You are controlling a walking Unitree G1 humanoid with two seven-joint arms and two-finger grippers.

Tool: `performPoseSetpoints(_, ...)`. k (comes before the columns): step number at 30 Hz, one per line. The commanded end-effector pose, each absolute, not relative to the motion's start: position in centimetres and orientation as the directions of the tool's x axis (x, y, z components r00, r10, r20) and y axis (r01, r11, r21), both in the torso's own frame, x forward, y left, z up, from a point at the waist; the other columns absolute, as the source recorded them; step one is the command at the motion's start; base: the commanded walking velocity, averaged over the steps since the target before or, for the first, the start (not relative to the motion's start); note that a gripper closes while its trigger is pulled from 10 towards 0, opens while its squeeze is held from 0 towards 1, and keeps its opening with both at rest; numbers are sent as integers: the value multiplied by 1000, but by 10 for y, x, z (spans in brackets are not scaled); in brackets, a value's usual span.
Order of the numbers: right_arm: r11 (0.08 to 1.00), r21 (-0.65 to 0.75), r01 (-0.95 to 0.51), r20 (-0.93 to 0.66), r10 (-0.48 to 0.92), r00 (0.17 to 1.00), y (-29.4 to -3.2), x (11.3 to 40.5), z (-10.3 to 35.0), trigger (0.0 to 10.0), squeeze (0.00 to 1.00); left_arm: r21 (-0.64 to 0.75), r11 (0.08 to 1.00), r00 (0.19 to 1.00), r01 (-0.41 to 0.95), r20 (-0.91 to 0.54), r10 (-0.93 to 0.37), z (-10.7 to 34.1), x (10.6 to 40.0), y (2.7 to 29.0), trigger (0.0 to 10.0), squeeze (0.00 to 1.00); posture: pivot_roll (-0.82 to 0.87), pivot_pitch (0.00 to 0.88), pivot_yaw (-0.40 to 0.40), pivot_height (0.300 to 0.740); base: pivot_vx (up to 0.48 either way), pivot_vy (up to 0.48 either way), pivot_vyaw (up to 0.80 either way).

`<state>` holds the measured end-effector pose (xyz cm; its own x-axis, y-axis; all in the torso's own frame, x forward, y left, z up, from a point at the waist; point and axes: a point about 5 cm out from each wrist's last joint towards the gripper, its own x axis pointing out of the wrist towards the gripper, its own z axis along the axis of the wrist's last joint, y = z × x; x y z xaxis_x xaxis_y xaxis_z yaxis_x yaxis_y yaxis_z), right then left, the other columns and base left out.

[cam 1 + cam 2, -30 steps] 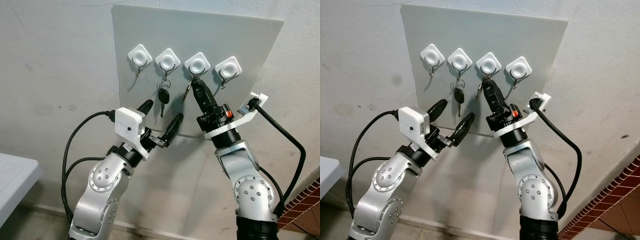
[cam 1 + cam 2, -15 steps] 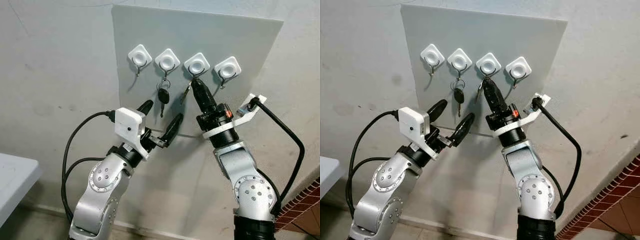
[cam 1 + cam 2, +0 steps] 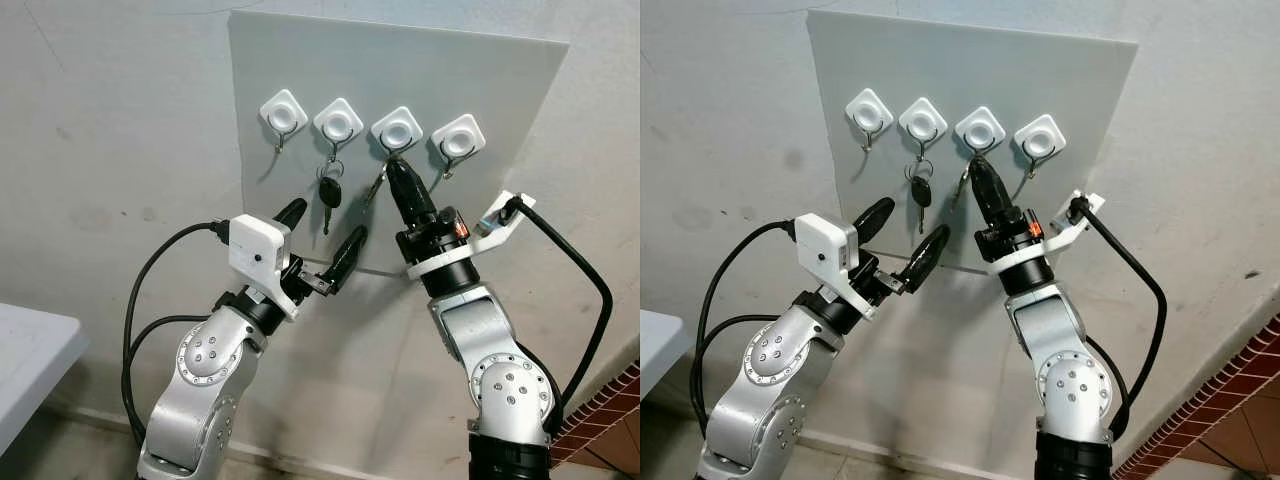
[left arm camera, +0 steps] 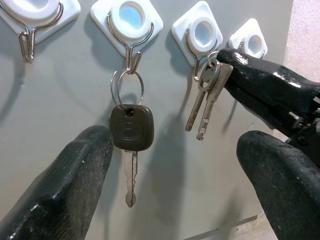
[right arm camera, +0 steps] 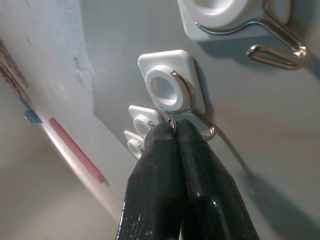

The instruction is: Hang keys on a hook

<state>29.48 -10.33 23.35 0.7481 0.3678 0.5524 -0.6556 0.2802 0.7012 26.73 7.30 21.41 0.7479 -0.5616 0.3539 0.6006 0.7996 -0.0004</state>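
A pale grey board (image 3: 400,80) fixed to the wall carries four white hooks in a row. Below it, both silver arms reach up. At about 7 o'clock from the row, the left gripper (image 3: 322,240) hovers with its fingers spread wide and nothing between them, flanking a black-headed car key (image 4: 131,128) that already hangs by its ring from the second hook (image 3: 338,122). That part looks finished.

The right gripper (image 3: 398,176) is pressed closed just under the third hook (image 3: 398,132), at its 6 o'clock. It pinches the ring of a pair of plain metal keys (image 4: 206,102), which dangle toward 7 o'clock from its tip. In the left wrist view the ring sits right at the hook's wire; whether it is fully looped over it I cannot tell, and the right wrist view puts the closed fingertips (image 5: 172,132) touching the bottom of the wire curl.

By my reading the task is near its end: the keys are at the hook, and what remains is to confirm the ring is seated, release the pinch and draw back. The first and fourth hooks stand bare.
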Motion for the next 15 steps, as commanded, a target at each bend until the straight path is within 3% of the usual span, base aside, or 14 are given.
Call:
performPoseSetpoints(1,297,717,-631,530,357,769,-107,294,225,10000,0,-5,797,744,604,360,-562,216,266,72,10000,0,65,0,-47,740,0,0,0)
performPoseSetpoints(15,236,674,-700,611,355,707,-107,287,234,10000,0,-5,800,748,600,360,-558,217,266,73,10000,0,69,0,-46,740,0,0,0)
